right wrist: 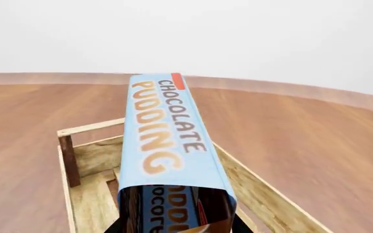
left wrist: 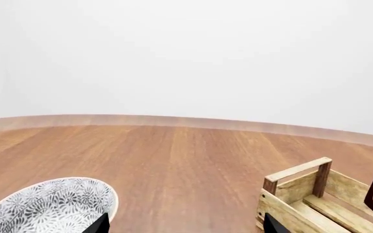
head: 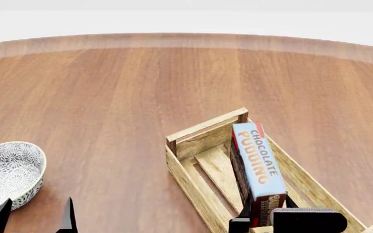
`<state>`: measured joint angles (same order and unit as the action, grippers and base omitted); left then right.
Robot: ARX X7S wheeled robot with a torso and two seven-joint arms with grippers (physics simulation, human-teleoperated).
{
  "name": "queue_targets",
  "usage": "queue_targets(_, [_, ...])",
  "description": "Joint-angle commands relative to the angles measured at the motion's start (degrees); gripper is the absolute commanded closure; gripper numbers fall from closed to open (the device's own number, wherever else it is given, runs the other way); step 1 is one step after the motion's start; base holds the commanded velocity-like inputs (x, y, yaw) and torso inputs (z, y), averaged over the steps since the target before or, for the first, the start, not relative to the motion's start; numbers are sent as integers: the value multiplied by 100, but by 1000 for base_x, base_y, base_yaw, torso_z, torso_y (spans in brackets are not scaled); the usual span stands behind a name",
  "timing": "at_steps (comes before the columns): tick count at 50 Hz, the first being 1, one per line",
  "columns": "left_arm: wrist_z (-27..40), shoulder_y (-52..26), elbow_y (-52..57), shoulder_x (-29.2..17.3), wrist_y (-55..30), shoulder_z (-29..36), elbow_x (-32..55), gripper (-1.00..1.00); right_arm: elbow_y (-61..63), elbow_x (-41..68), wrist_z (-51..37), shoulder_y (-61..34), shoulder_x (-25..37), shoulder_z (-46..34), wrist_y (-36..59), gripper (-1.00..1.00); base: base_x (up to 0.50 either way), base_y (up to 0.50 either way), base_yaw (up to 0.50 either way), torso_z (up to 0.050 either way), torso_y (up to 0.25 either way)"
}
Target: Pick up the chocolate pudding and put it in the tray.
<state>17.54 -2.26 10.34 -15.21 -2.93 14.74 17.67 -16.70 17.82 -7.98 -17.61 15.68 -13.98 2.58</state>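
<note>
Wood-grain table (head: 109, 97) carrying everything: bowl (head: 8, 172) near the left front edge, tray (head: 193, 182) near the front edge, right of centre, running diagonally toward the front right corner.

Holding pudding (head: 256, 165) in right gripper (head: 264, 221), clamped on the carton's near end, light blue printed face up. Carton hanging over the tray interior, long axis roughly along the tray's length, far end reaching about to the far handle (head: 206, 125). Probably aligned that way so it drops between the side walls instead of bridging them. Gripping by one end keeps the fingers clear of the slats, but likely leaves the far end free to sag or swing.

Cannot tell from the right wrist view whether the carton underside is touching the tray floor; looking just above it, slightly tilted.

Left gripper (head: 34, 216) hovering at the front edge just beside the bowl, fingers spread, nothing between them. Sitting well apart from the tray, likely parked out of the way.

Placement looking nearly done: remaining step probably lowering, then releasing. Risk: carton catching the far handle or tipping onto a side wall on release.
</note>
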Motion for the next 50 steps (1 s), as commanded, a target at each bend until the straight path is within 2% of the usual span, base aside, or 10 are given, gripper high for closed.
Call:
queue_targets(1, [25, -21, -17, -25, 2, 19, 8, -100, -351, -338, -147, -96, -11, 32, -139, 100, 0, 0, 0, 0, 0])
queue_targets(30, [47, -26, -123, -36, 95, 80, 57, -100, -681, -401, -241, -151, -32, -13, -259, 100, 0, 0, 0, 0, 0])
queue_targets(31, [49, -24, -124, -37, 104, 81, 57, -100, -668, -368, -261, -154, -41, 20, -262, -100, 0, 0, 0, 0, 0])
queue_targets(50, [116, -49, 47, -101, 6, 114, 98, -100, -367, -342, -309, -100, 38, -26, -88, -100, 0, 0, 0, 0, 0])
